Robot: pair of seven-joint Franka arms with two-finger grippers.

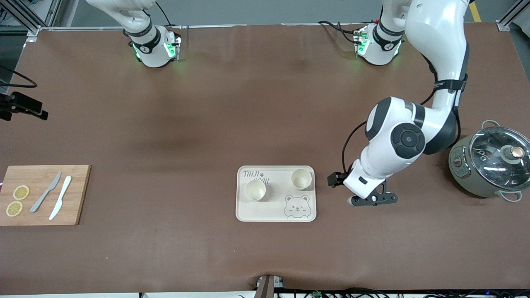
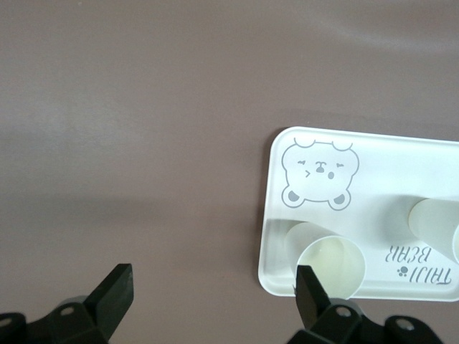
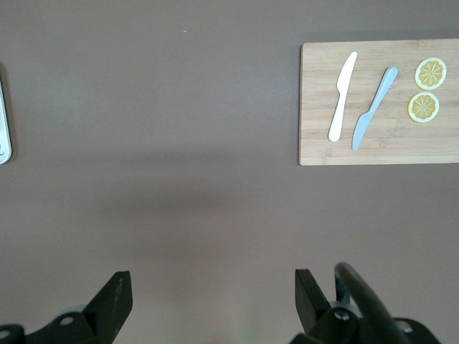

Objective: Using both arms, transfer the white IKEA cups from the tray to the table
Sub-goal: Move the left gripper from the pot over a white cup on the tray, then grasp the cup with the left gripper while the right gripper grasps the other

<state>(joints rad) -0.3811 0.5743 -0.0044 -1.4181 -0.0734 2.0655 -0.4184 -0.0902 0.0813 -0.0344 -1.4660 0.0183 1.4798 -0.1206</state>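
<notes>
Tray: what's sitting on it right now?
Two white cups stand upright on the tray, apart, both looking empty. One cup partly covers the printed lettering; the bear face shows fully.

Two glossy white arms (image 1: 414,136) with black joint caps, black cables, green-lit bases and black end effectors.

High front camera and left wrist camera share the tray (image 1: 244,213).

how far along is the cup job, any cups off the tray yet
Nothing done: both cups stand on the tray. The left pincer hangs open over bare table beside the tray. The right pincer is open over bare table. Both moves remain.
</notes>
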